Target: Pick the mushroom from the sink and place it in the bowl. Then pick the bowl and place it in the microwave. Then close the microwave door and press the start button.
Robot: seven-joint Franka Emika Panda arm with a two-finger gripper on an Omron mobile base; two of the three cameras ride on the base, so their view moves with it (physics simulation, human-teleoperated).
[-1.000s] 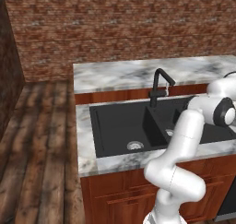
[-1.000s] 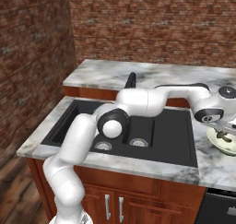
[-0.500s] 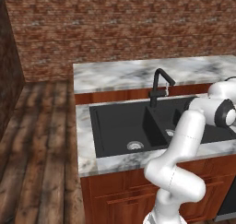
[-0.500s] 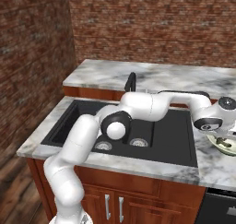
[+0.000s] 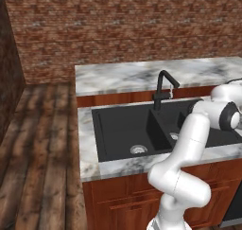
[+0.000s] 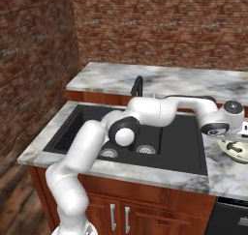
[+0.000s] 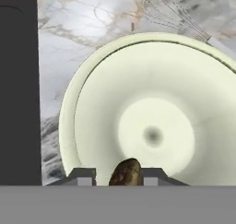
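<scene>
In the hand view my gripper [image 7: 118, 174] hangs straight over the cream bowl [image 7: 184, 80]. The small brown-beige mushroom [image 7: 125, 172] sits between the two dark fingertips [image 7: 83, 174]. A gap shows between the mushroom and the left tip, so the jaws stand a little open. In the right base view the hand [image 6: 228, 119] is stretched to the right over the bowl [image 6: 235, 151], which rests on the marble counter beside the black sink [image 6: 179, 142]. The sink [image 5: 123, 129] lies left of the arm. The microwave is out of view.
A wire whisk [image 7: 175, 13] lies on the counter just beyond the bowl's rim. The sink's dark edge [image 7: 18, 89] runs along the left of the hand view. A black faucet [image 5: 163, 89] stands behind the basins, and a brick wall backs the counter.
The hand has barely moved and is still above the bowl. The jaws have parted slightly around the mushroom.
</scene>
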